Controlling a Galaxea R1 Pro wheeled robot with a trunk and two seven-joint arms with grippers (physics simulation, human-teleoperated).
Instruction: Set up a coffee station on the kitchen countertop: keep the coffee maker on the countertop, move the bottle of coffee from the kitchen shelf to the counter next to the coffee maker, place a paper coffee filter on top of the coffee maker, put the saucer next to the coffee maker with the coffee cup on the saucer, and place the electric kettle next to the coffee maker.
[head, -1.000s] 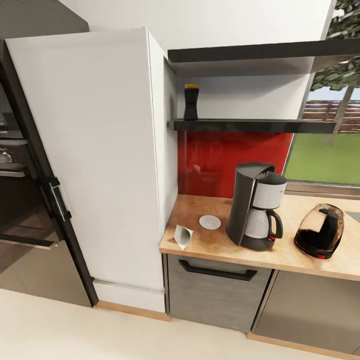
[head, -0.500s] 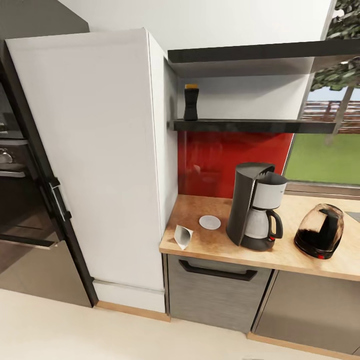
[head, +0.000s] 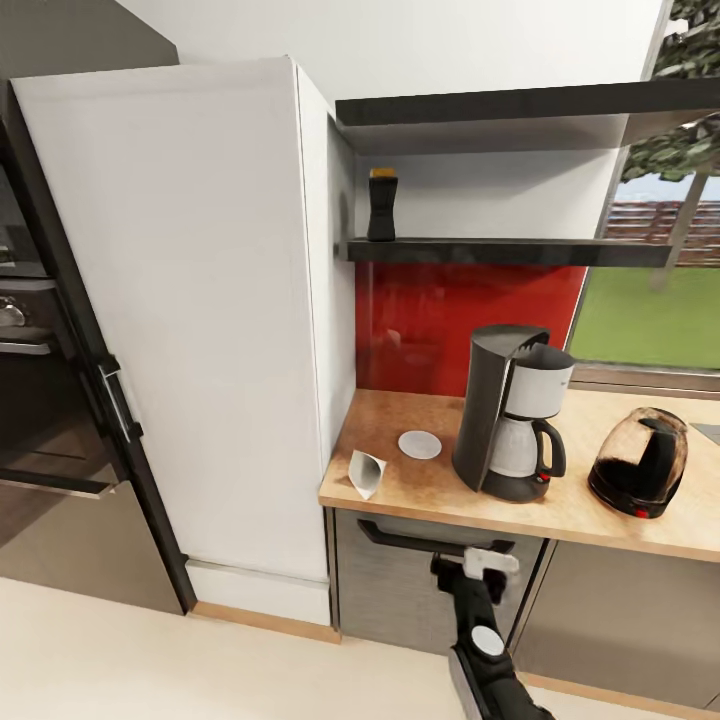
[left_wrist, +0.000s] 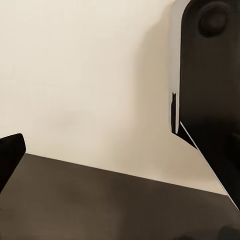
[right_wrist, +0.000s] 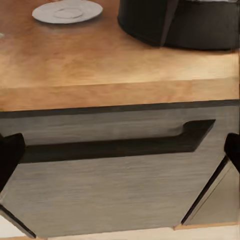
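Head view: a wooden worktop (head: 590, 505) runs beside a tall white cabinet (head: 190, 300), with a red backsplash behind it. The coffee maker (head: 510, 412) stands upright on the worktop, where the task wants it kept. Just beside it lies the saucer (head: 419, 444), flat and bare, with no cup on it. The paper coffee filter (head: 365, 472) rests near the worktop's front corner, apart from the saucer. The electric kettle (head: 640, 460) sits on the coffee maker's other side, near but not touching. Above, the bottle of coffee (head: 381, 204) stands upright on the kitchen shelf (head: 510, 250), close to the cabinet, not yet brought down. The right gripper (head: 477, 566) rises in front of the grey drawer (head: 430, 590) below the worktop edge, probably on its way up to reach something.

Left wrist view: a pale floor (left_wrist: 85, 80) and a dark surface. One dark fingertip (left_wrist: 10, 155) shows at the edge; whether these jaws stand apart or together cannot be told.

Right wrist view: the camera faces the drawer's black handle (right_wrist: 125, 145), with the worktop edge above it, the saucer (right_wrist: 67, 11) and the coffee maker's black base (right_wrist: 180, 22) beyond. Two dark fingertips (right_wrist: 9, 159) sit at opposite edges, so the jaws stand wide apart, holding nothing.
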